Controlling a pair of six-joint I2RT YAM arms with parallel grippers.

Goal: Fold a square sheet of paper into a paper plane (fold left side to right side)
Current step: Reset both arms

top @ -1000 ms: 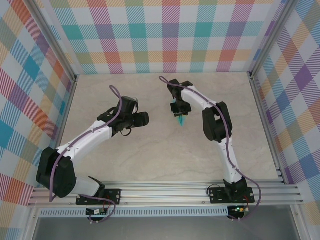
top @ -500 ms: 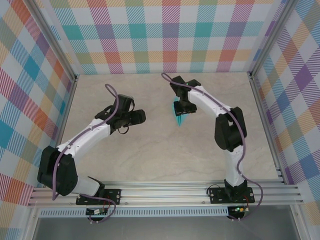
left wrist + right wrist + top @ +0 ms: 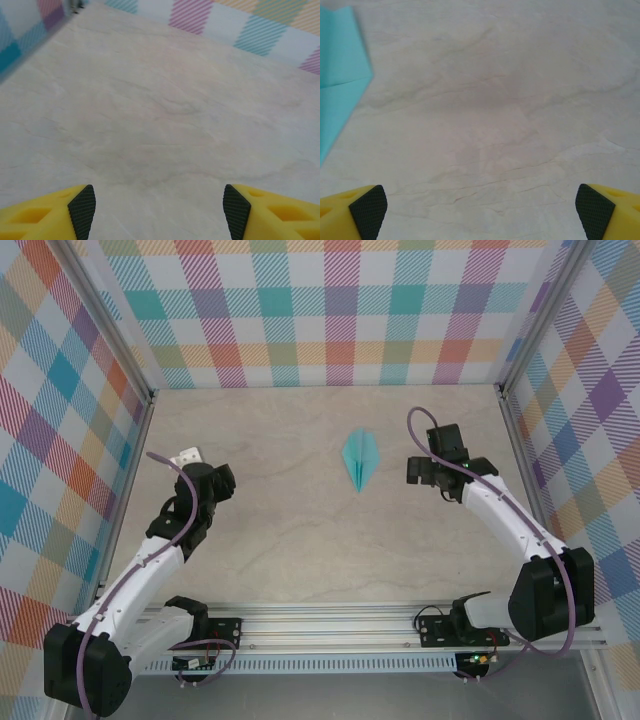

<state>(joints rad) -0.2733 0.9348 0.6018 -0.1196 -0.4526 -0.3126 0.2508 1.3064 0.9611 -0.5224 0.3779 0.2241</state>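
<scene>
The paper plane lies flat on the pale marbled surface, nearer the far edge, about midway across. Its long axis runs from the far edge to the near edge, with the sharp tip toward the near edge. It is thin, smooth turquoise paper with a centre crease. My left jaws and right jaws both stand spread wide, with nothing between their black ribbed pads.
</scene>
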